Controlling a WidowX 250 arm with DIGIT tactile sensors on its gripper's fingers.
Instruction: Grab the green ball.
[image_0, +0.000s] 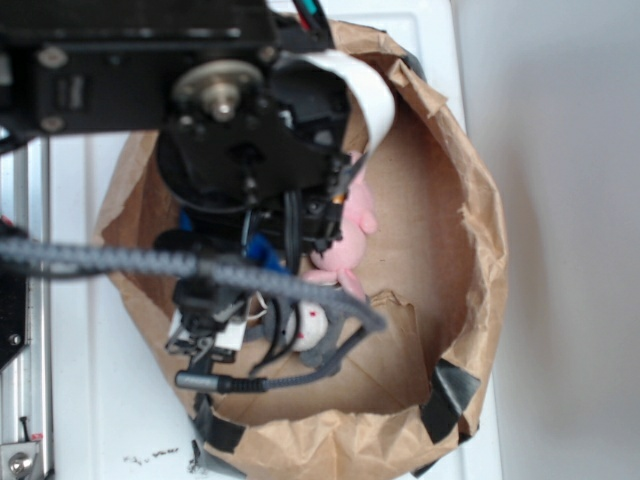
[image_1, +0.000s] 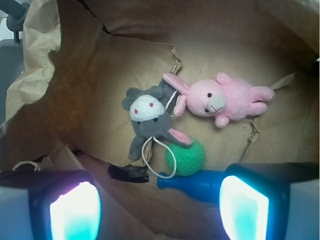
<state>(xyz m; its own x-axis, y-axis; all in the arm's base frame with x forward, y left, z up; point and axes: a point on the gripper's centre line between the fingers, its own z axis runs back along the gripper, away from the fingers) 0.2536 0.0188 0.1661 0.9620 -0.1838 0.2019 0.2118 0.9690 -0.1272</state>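
The approach seems to be in hand: the pincer (image_1: 159, 207) hangs released inside the crumpled brown paper bag (image_1: 60, 125), its two fingers wide apart and empty at the bottom of the wrist view. The small mint-green knitted ball (image_1: 185, 156) lies on the bag floor between them, touching the grey plush donkey (image_1: 147, 120) and the blue plastic bowling pin (image_1: 192, 184), below the pink plush bunny (image_1: 222, 99). Next it likely must descend, centring on the ball clear of the white cord (image_1: 150, 160). From the exterior view, the black arm (image_0: 245, 140) reaches down into the bag.
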